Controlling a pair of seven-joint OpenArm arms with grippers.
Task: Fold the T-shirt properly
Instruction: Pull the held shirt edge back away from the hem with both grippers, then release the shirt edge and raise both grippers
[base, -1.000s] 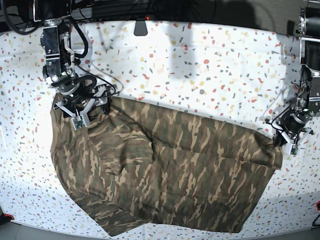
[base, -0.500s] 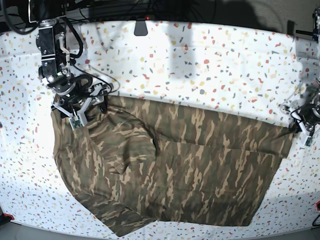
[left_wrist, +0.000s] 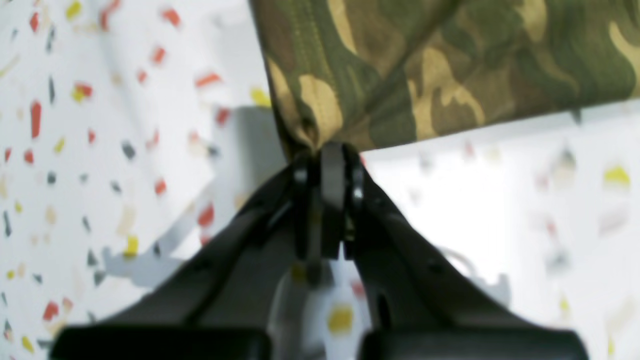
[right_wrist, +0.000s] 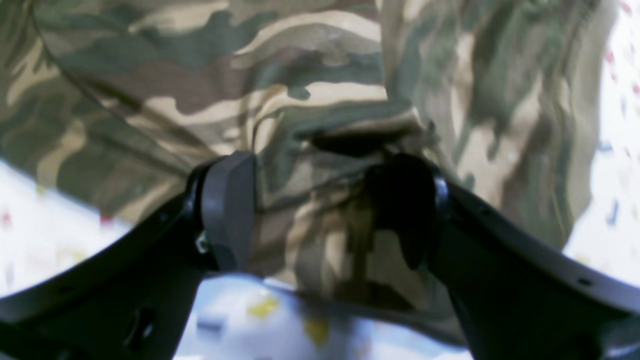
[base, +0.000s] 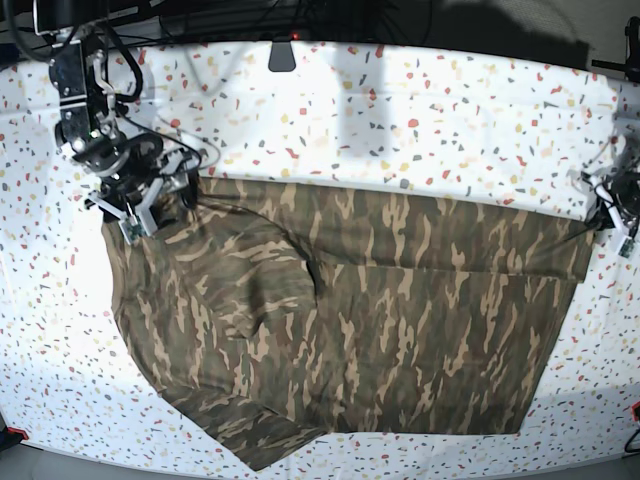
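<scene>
The camouflage T-shirt (base: 350, 320) lies spread over most of the table, with a folded-over hump in its left half. At the right edge of the base view my left gripper (base: 612, 222) is shut on the T-shirt's far right corner. The left wrist view shows that gripper (left_wrist: 325, 152) pinching the T-shirt (left_wrist: 425, 65) at the hem corner. At the shirt's upper left corner my right gripper (base: 135, 215) stands open. In the right wrist view this gripper (right_wrist: 315, 200) has its fingers (right_wrist: 227, 210) wide apart, with bunched T-shirt (right_wrist: 250, 75) cloth between them.
The table is covered by a white cloth (base: 400, 110) speckled red, yellow and grey. A small black object (base: 281, 55) sits at the back edge. Cables (base: 205, 155) trail from the arm at upper left. The shirt's lower hem lies close to the front edge.
My left gripper has drawn the shirt's right corner further right and up, pulling the top edge straight. My right gripper has shifted up and to the left, still open.
</scene>
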